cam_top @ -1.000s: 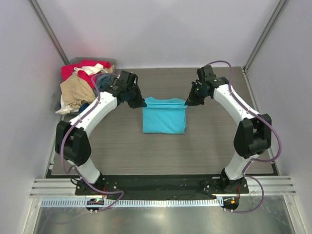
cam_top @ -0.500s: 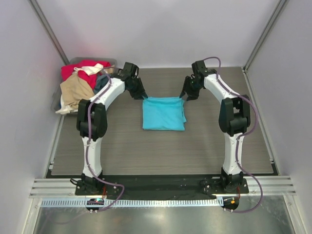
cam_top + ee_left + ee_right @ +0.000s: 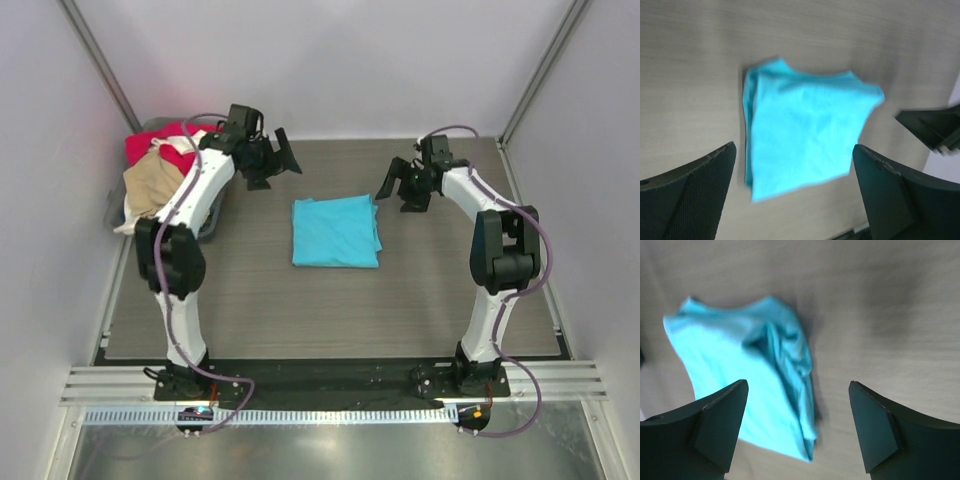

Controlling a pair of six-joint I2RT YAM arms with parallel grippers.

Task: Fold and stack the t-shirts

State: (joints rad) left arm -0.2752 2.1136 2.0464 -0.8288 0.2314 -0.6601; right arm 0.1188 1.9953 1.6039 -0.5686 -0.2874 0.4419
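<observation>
A bright turquoise t-shirt [image 3: 336, 231] lies folded in a rough square on the middle of the table, with a rumpled fold along its right edge [image 3: 790, 365]. My left gripper [image 3: 277, 166] hangs above the table behind the shirt's left corner, open and empty. My right gripper [image 3: 398, 190] hovers just right of the shirt's far right corner, also open and empty. In the left wrist view the shirt [image 3: 805, 145] lies below and between my wide-apart fingers [image 3: 700, 190]. More t-shirts, red [image 3: 160, 142] and tan [image 3: 152, 187], are heaped at the far left.
The heap of shirts sits in a clear grey bin [image 3: 113, 208] at the table's far left corner, against the left wall. The left arm reaches past the bin's right side. White walls close in the table on three sides.
Both grippers have opened and let go of the turquoise shirt's far edge, then drawn apart. The shirt now lies flat and folded on the table.
</observation>
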